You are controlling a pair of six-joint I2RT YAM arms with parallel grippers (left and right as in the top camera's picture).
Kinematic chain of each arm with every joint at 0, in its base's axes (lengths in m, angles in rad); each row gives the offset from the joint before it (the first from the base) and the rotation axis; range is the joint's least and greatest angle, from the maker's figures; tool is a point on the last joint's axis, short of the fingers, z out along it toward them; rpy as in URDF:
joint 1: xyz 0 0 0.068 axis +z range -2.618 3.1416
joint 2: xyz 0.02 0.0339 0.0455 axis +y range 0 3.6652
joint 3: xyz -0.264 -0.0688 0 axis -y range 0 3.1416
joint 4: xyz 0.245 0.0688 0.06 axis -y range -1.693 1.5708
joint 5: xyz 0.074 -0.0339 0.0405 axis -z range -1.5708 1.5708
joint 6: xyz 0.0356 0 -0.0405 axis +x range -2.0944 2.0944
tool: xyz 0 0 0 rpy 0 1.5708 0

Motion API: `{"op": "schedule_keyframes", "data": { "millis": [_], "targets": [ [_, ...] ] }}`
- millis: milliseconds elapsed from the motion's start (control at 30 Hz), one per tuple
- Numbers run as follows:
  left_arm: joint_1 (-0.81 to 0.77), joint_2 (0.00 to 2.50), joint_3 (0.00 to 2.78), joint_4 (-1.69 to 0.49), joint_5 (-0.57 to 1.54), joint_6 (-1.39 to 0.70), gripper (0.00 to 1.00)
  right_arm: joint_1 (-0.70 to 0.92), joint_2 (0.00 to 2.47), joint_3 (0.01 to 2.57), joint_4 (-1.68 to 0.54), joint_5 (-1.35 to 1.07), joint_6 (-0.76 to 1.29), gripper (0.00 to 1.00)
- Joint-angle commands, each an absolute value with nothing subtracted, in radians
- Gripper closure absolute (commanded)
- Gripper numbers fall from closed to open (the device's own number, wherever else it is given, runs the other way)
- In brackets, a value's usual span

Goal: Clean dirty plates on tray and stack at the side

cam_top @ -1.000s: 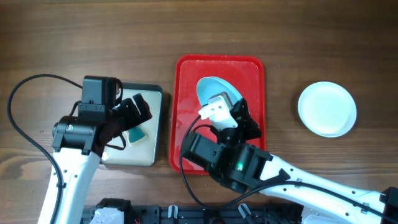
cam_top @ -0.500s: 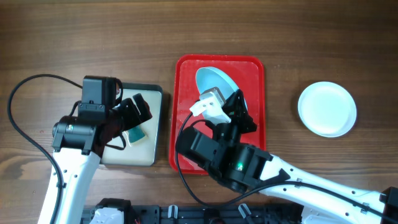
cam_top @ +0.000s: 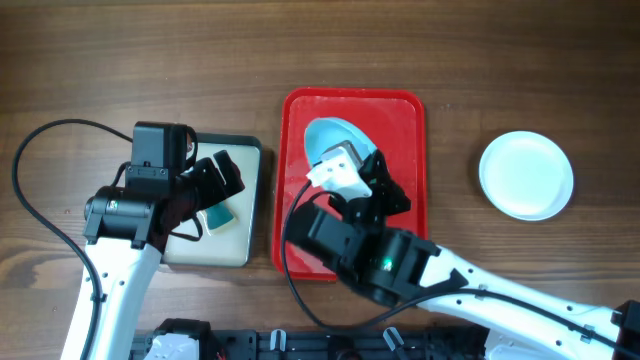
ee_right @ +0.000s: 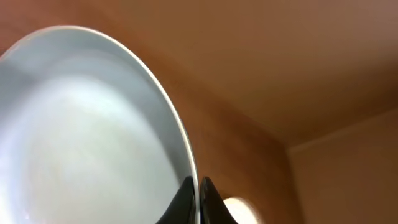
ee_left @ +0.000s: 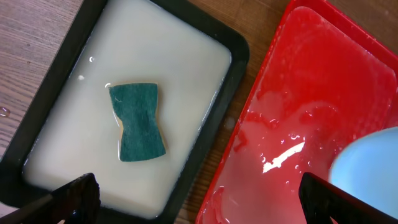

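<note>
Right, the wooden table [cam_top: 100,60] fills my overhead view. My right arm [cam_top: 480,290] enters from the near right corner and runs left along the near edge. It then bends over the near half of the red tray [cam_top: 405,120], with the wrist pointing toward the far end. My left arm [cam_top: 110,260] rises from the near left, elbows at the shoulder block, and angles right. That puts its claw above the grey metal pan [cam_top: 252,160], which sits just left of the tray with a narrow gap between them.

The tray lies at the middle of the table, and its floor is wet and glossy in the left wrist view. Well to its right, a white plate [cam_top: 526,175] rests flat on the bare wood.

The right gripper [cam_top: 372,165] is clamped on a pale blue plate [cam_top: 330,140] over the far half of the tray. The plate is tilted rather than flat. In the right wrist view its rim [ee_right: 180,130] runs down into the two dark fingertips [ee_right: 185,198], which pinch it from either side. I cannot tell whether the plate's lower edge touches the tray.

The left gripper [cam_top: 218,180] hangs with its jaws spread wide and nothing between them. Its fingertips [ee_left: 78,196] sit at opposite lower corners of the left wrist view. Below them the pan holds milky water, and a green sponge [ee_left: 137,121] lies flat in it.
</note>
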State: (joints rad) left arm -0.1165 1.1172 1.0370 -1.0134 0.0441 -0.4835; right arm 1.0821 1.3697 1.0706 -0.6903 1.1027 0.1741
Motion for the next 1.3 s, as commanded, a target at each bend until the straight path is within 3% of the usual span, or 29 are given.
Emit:
{"op": "schedule_keyframes", "data": {
  "millis": [0,133,200,333,467,600,733,767,800,900,1000,1133,1167,1267],
  "targets": [
    [-0.113,1.113,1.042,-1.013,0.056,-0.475,0.0,0.875,1.359,1.071,-0.732,0.559,0.344,0.96],
    [-0.113,1.113,1.042,-1.013,0.056,-0.475,0.0,0.399,1.339,1.073,-0.757,-0.165,0.258,0.96],
    [-0.113,1.113,1.042,-1.013,0.056,-0.475,0.0,0.14,1.335,1.073,-0.762,-0.402,0.234,0.96],
    [-0.113,1.113,1.042,-1.013,0.056,-0.475,0.0,-0.284,1.338,1.073,-0.779,-0.432,0.238,0.96],
    [-0.113,1.113,1.042,-1.013,0.056,-0.475,0.0,-0.558,1.37,1.071,-0.79,-0.151,0.334,0.96],
    [-0.113,1.113,1.042,-1.013,0.056,-0.475,0.0,-0.588,1.489,1.071,-0.816,0.032,0.374,0.96],
    [-0.113,1.113,1.042,-1.013,0.056,-0.475,0.0,-0.588,1.642,1.071,-0.825,0.067,0.403,0.96],
    [-0.113,1.113,1.042,-1.013,0.056,-0.475,0.0,-0.588,1.667,1.071,-0.834,0.047,0.403,0.88],
    [-0.113,1.113,1.042,-1.013,0.056,-0.475,0.0,-0.588,1.676,1.072,-0.849,-0.006,0.4,0.64],
    [-0.113,1.113,1.042,-1.013,0.056,-0.475,0.0,-0.582,1.531,1.104,-0.885,-0.189,0.332,0.55],
    [-0.113,1.113,1.042,-1.013,0.056,-0.475,0.0,-0.54,1.209,1.124,-0.916,-0.462,0.268,0.37],
    [-0.113,1.113,1.042,-1.013,0.056,-0.475,0.0,-0.371,0.818,1.124,-0.996,-0.622,0.202,0.28],
    [-0.113,1.113,1.042,-1.013,0.056,-0.475,0.0,-0.332,0.732,1.124,-1.032,-0.622,0.228,0.0],
    [-0.113,1.113,1.042,-1.013,0.056,-0.475,0.0,-0.311,0.598,1.124,-1.14,-0.603,0.561,0.0]
  ]
}}
